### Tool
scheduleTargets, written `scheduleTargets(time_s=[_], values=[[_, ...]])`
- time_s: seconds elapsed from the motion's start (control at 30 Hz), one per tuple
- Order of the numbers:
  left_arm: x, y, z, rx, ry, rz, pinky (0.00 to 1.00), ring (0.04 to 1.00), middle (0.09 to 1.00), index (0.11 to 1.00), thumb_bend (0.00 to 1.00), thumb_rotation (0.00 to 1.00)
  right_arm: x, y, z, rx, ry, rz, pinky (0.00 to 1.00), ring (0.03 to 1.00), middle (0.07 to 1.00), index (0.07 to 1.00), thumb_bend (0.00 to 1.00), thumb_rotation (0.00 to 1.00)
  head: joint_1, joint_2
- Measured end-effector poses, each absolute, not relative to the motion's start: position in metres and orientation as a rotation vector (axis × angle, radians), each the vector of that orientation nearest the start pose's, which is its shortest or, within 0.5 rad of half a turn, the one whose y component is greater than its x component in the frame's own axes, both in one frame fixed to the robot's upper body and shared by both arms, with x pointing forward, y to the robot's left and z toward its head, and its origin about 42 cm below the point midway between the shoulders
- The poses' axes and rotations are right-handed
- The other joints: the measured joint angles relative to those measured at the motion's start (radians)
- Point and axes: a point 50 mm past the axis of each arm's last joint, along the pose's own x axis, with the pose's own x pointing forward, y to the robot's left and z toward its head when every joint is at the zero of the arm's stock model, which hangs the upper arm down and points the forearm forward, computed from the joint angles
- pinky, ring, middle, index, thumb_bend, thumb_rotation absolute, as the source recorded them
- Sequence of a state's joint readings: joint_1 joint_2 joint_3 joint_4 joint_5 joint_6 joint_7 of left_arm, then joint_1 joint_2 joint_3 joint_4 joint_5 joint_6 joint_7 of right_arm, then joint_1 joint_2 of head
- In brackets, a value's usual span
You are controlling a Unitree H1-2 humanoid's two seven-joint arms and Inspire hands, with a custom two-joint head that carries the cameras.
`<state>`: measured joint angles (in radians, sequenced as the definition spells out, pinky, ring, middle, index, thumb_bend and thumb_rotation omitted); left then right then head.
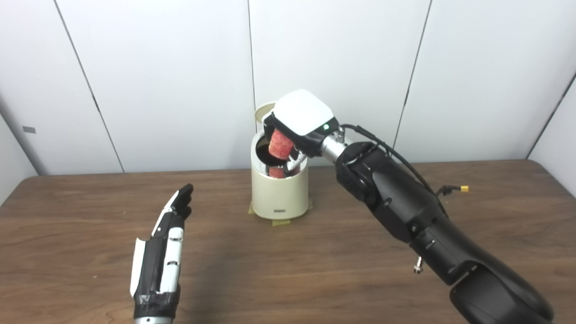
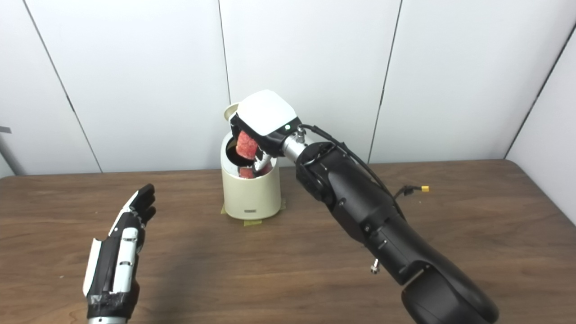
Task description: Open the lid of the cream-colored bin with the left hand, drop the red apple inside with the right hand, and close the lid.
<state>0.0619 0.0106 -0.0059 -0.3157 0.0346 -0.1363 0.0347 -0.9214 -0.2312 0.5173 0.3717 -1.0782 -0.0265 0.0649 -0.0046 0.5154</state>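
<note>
The cream-colored bin point(image 1: 279, 193) stands at the back middle of the table. Its lid point(image 1: 263, 111) is tipped up behind the rim, and the dark inside shows. My right hand point(image 1: 299, 119) hangs directly over the mouth, shut on the red apple point(image 1: 281, 144), which sits just above the rim. A red reflection shows on the shiny inner wall below it. My left hand point(image 1: 164, 245) hovers over the table at the front left, well away from the bin, open with straight fingers and nothing in it.
The brown wooden table point(image 1: 288, 279) runs to white wall panels behind. Yellow tape strips point(image 1: 281, 222) lie under the bin's base. A loose cable with a yellow plug point(image 1: 462, 188) hangs off my right forearm.
</note>
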Motion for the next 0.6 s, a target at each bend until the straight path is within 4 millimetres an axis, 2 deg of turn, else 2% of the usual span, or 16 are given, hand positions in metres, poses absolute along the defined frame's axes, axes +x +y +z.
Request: scheduleTargets(time_s=[0.1,0.57,0.6], values=[[0.2546,0.2161,0.175,0.04,-0.392,0.044,0.95,0.958,0.942,0.895,0.21,0.91,0.4881,-0.091,0.3163,-1.597,-0.72,0.274,0.38,0.466,0.576,0.486,0.52,0.12,0.0,-0.002],[0.2545,0.2152,0.1757,0.042,-0.391,0.041,0.95,0.96,0.946,0.901,0.2,0.95,0.4871,-0.0914,0.3171,-1.603,-0.691,0.272,0.41,0.512,0.633,0.486,0.53,0.14,-0.002,0.002],[0.2545,0.2152,0.1757,0.042,-0.391,0.041,0.94,0.958,0.945,0.899,0.21,0.95,0.4871,-0.0914,0.3171,-1.603,-0.688,0.272,0.41,0.512,0.632,0.513,0.81,0.1,-0.002,0.002]])
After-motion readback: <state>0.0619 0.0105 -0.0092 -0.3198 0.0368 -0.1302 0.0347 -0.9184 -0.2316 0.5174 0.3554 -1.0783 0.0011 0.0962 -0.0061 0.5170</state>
